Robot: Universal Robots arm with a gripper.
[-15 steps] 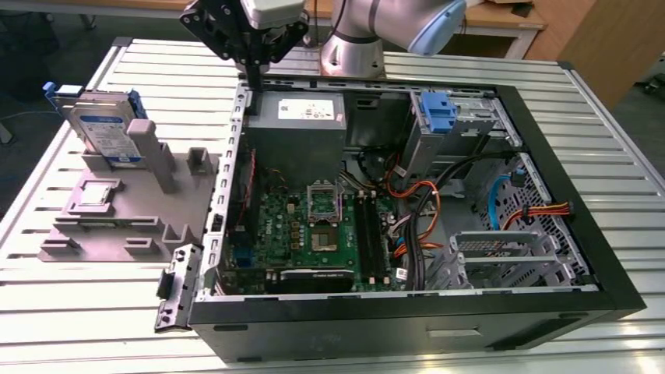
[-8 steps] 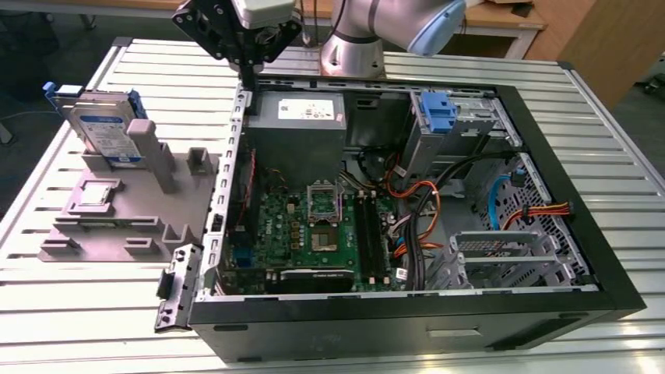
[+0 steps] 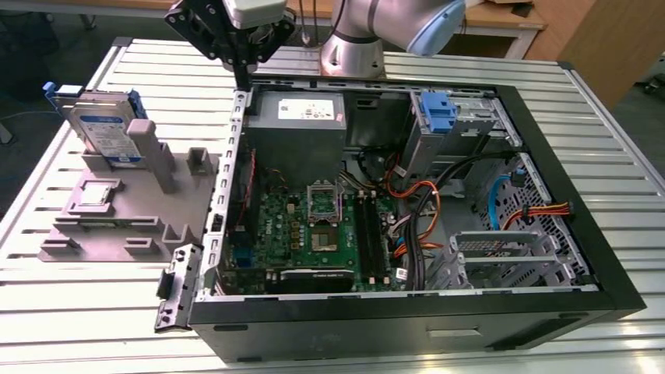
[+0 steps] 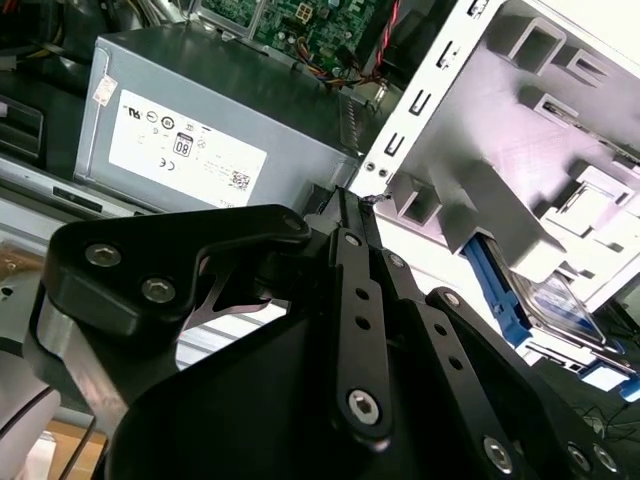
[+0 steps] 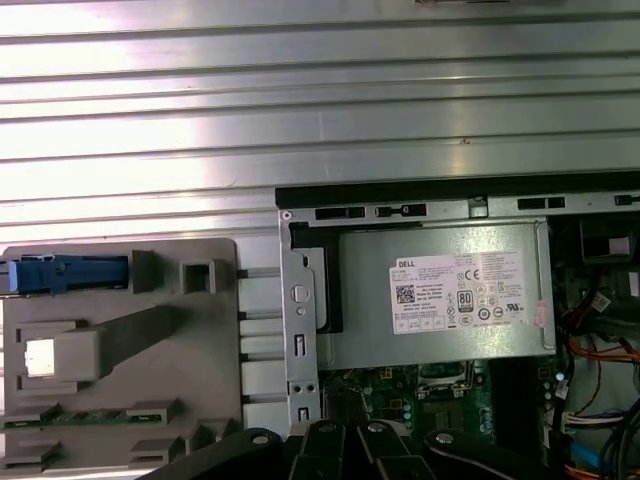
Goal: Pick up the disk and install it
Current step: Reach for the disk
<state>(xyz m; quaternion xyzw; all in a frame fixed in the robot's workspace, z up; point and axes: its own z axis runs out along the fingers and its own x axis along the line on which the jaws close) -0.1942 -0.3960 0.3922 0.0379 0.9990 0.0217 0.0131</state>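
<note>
Disk upright in grey holder, end effector pinched together, empty, over edge of computer case, well apart

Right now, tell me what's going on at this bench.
A robot arm's gripper hangs shut and empty above the edge of an open computer case, near its power supply. The disk has not been picked up: it stands upright in the gray holder on the table, at the exterior view's left of the case.

The gripper points straight down, jaws pressed tip to tip; the silver arm rises just behind them.
</note>
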